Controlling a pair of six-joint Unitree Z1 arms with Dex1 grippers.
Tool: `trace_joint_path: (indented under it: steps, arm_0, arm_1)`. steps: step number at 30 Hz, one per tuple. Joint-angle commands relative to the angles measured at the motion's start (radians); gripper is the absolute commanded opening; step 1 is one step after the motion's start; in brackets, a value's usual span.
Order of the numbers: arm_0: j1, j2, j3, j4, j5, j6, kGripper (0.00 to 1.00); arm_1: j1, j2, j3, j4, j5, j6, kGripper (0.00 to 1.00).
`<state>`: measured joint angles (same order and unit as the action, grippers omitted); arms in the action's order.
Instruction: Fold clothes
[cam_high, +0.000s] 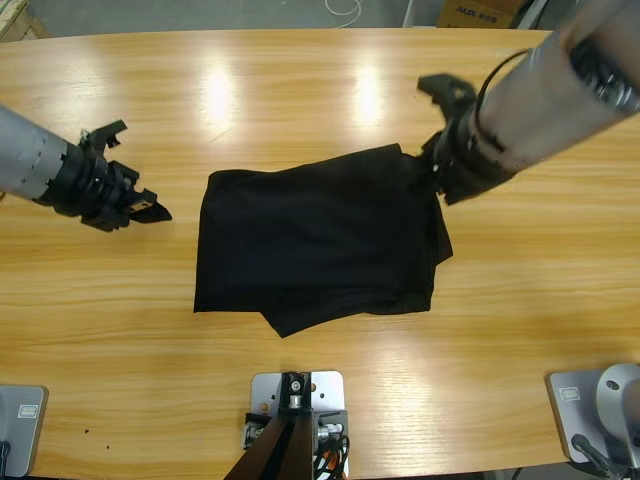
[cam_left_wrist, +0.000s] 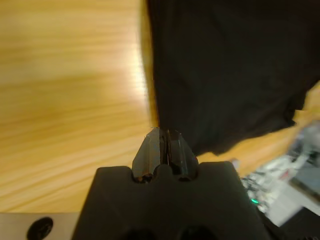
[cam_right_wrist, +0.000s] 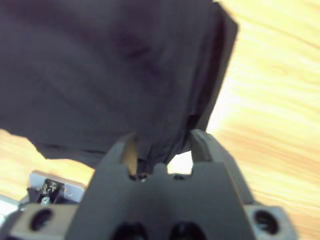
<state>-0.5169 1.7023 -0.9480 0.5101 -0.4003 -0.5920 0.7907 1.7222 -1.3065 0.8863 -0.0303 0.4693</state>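
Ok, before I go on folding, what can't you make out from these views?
- Collar and label of the shirt: not visible in any view; the folded fabric hides them.
- Right tool: the high view hides its tips behind its own arm; in the right wrist view fabric lies between its jaws, but they are open, not clamped on it.
- Left tool: shut; the left wrist view is blurred, so I cannot tell whether it touches the shirt's edge.

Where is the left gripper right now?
In the high view the left gripper sits over bare table at the picture's left, just off the shirt's left edge, not touching it.
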Motion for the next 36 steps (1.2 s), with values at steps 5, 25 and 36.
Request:
trace_joint_path:
  steps: [5,25,36]
  arm_0:
    - [0.134,0.101,0.321,-0.453,-0.217,-0.062,0.996]
    - [-0.031,0.34,0.439,-0.845,-0.236,-0.207,0.919]
    - [-0.029,0.276,0.464,-0.812,-0.086,-0.095,0.0]
  arm_1:
    - [-0.056,-0.09,0.067,0.056,-0.031,0.006,1.0]
    - [-0.056,-0.069,0.11,0.019,-0.026,0.012,1.0]
    - [-0.056,-0.064,0.134,0.017,-0.028,0.012,1.0]
